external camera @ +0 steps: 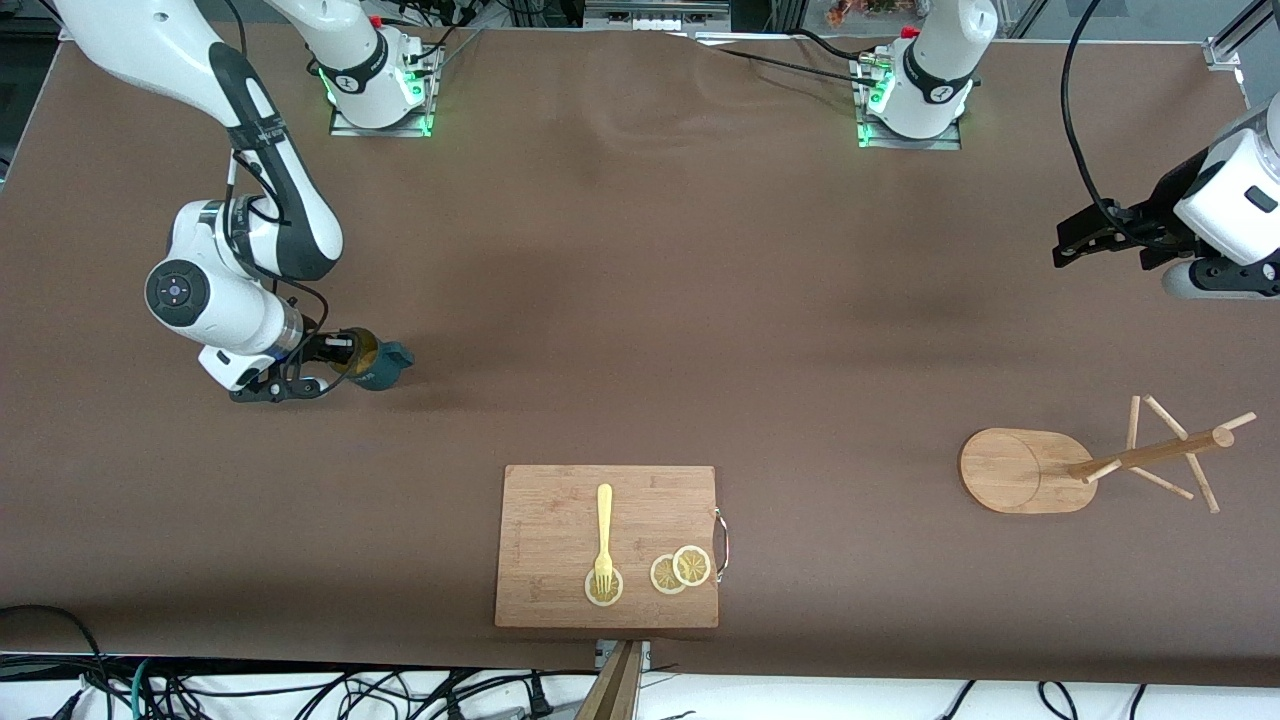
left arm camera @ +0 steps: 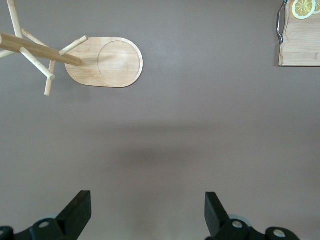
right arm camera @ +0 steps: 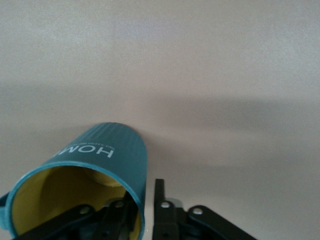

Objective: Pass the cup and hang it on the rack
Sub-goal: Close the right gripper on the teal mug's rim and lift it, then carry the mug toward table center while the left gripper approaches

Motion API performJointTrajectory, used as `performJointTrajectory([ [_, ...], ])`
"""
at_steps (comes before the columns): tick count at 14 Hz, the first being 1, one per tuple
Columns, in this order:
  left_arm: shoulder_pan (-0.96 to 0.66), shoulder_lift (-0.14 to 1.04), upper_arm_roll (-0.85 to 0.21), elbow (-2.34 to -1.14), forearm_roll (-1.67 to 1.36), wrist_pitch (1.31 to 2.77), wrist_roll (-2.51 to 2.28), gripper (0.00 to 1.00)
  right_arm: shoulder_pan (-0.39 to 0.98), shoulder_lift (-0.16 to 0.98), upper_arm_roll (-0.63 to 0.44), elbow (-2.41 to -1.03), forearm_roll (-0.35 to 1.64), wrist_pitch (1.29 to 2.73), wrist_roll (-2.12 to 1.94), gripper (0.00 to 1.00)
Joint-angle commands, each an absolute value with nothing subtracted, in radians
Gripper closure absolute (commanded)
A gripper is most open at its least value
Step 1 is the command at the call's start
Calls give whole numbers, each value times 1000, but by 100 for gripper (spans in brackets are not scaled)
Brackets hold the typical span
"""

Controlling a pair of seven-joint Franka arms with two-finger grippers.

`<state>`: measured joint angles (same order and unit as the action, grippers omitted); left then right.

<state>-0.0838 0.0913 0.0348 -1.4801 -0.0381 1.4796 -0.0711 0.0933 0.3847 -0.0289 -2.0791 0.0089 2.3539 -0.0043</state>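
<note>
The cup [external camera: 385,368], dark teal with a yellow inside, lies tilted on the table toward the right arm's end, its mouth facing my right gripper [external camera: 345,358]. In the right wrist view that gripper [right arm camera: 145,197] is closing on the cup [right arm camera: 107,150] at the rim, with one finger inside and one outside the ribbed wall. The rack [external camera: 1010,470], a light wooden mug tree with thin pegs, stands toward the left arm's end. My left gripper [external camera: 1065,245] hangs open over bare table, farther from the front camera than the rack. The left wrist view shows that gripper [left arm camera: 148,205] with nothing between its fingers, and the rack [left arm camera: 107,62].
A wooden cutting board [external camera: 560,540] lies near the table's front edge. On it are a yellow fork [external camera: 604,535] and lemon slices [external camera: 680,570]. A corner of the board [left arm camera: 300,45] shows in the left wrist view.
</note>
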Motion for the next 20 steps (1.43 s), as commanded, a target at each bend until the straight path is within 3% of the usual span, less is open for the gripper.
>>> performJointTrajectory([
  [1,-92,104,37,-1450,-41,1473,-66,0,97,391,-25,-2072,25,2355,18,100],
  [4,-97,106,34,-1437,-40,1473,-66,0,104,385,-17,-2046,25,2330,14,100],
  [8,-98,121,32,-1425,-43,1473,-60,0,184,380,15,-1887,23,2070,182,100],
  [11,-113,133,32,-1424,-41,1473,-60,0,277,380,17,-1784,23,1968,308,100],
  [16,-100,141,35,-1424,-44,1473,-60,0,523,393,18,-1689,32,1936,638,100],
  [20,-97,159,41,-1411,-43,1477,-60,0,707,514,17,-1553,109,1942,903,100],
])
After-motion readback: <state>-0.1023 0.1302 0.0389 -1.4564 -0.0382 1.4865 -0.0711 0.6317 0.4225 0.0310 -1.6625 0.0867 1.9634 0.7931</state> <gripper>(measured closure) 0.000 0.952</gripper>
